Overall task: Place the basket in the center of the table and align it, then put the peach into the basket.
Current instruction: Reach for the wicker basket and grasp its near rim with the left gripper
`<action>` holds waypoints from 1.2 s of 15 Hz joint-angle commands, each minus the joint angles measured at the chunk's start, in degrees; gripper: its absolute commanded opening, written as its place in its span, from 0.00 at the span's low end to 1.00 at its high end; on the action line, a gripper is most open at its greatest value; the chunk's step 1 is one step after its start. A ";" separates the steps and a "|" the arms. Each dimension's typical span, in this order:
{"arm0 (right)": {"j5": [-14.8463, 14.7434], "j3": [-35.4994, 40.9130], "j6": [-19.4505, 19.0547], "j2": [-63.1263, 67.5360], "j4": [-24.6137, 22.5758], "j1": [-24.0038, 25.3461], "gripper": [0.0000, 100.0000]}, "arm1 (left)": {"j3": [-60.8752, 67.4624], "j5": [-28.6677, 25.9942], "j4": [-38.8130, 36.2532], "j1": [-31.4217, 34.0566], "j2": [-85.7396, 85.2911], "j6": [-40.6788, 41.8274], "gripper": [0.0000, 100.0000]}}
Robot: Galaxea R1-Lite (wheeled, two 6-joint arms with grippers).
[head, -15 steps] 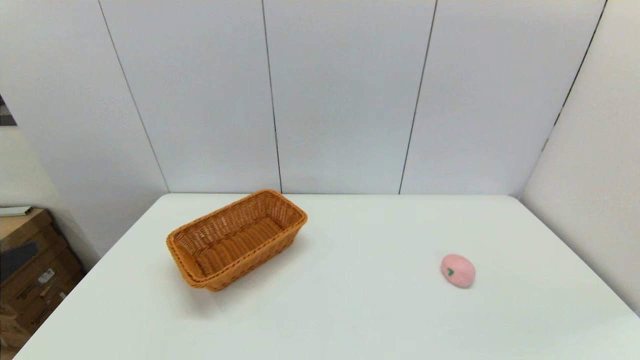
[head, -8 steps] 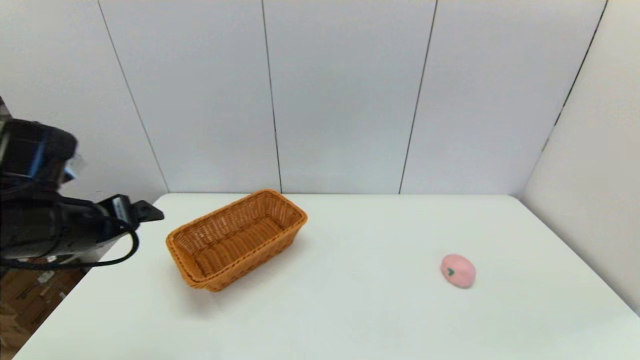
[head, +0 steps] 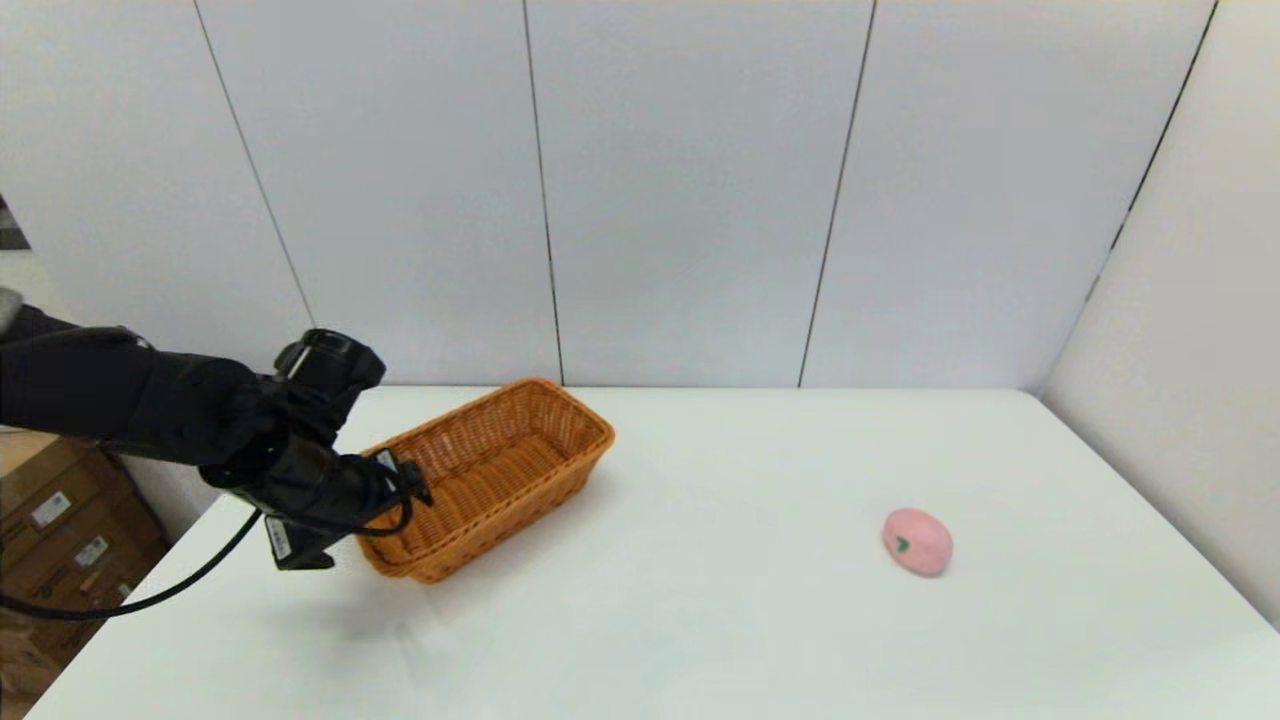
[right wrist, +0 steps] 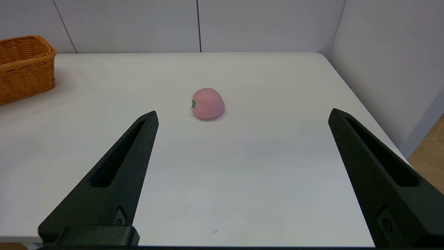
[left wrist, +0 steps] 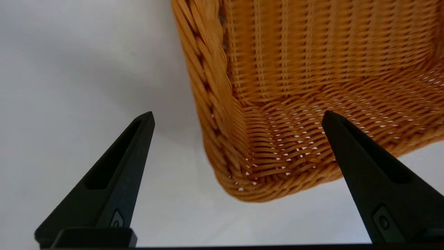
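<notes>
white table [head: 700, 620], grey panelled wall behind. left gripper [left wrist: 237, 116] spread wide, holding nothing, straddling the near corner of the basket [left wrist: 312, 86]; basket sits left of centre, skewed. wicker looks light and stiff; judgement: pinch the braided rim. right gripper [right wrist: 242, 114] agape, empty, facing the peach [right wrist: 208, 103], well apart at table's right. peach looks soft.

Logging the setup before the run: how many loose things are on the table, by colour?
Orange-brown: 1, the basket
Pink: 1, the peach
Total: 2 on the white table
</notes>
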 commanded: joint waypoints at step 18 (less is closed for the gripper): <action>0.00 -0.04 -0.01 -0.09 0.13 0.02 1.00 | -4.36 -20.97 1.49 7.86 7.98 -1.56 0.00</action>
